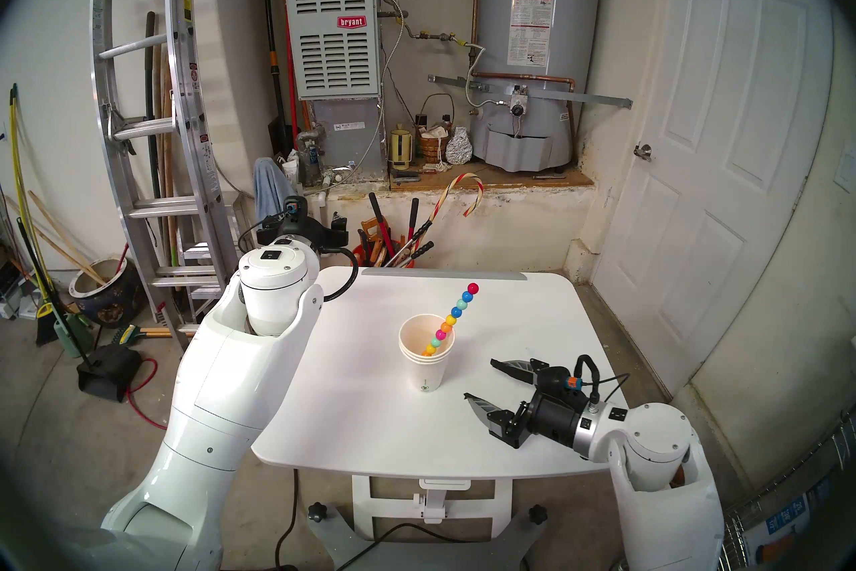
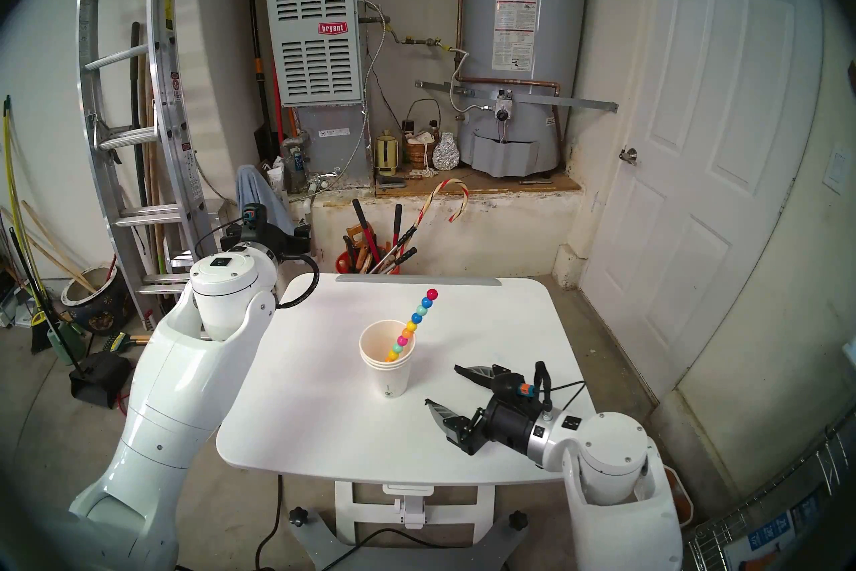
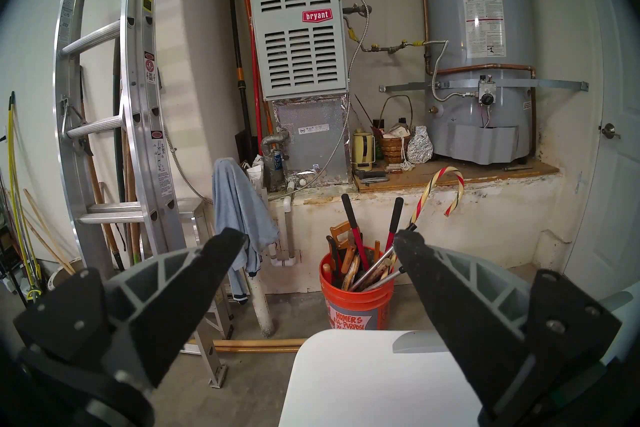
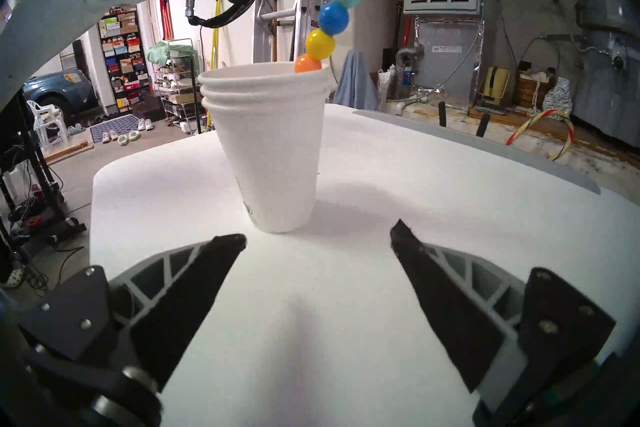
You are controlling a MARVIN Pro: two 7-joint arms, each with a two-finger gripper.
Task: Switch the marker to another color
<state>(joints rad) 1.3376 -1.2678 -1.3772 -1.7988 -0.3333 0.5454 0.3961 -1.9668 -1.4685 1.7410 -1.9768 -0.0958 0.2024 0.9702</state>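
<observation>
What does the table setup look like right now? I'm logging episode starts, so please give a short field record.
surface: white table
marker: bead-segment stick, leaning in the cups, red end up, pointing away from the robot
holder: nested white paper cups, upright, mid-table
right gripper: open, empty, low over the table beside the cups, aimed at them
left gripper: open, empty, raised at the table's far left corner, facing the wall
</observation>
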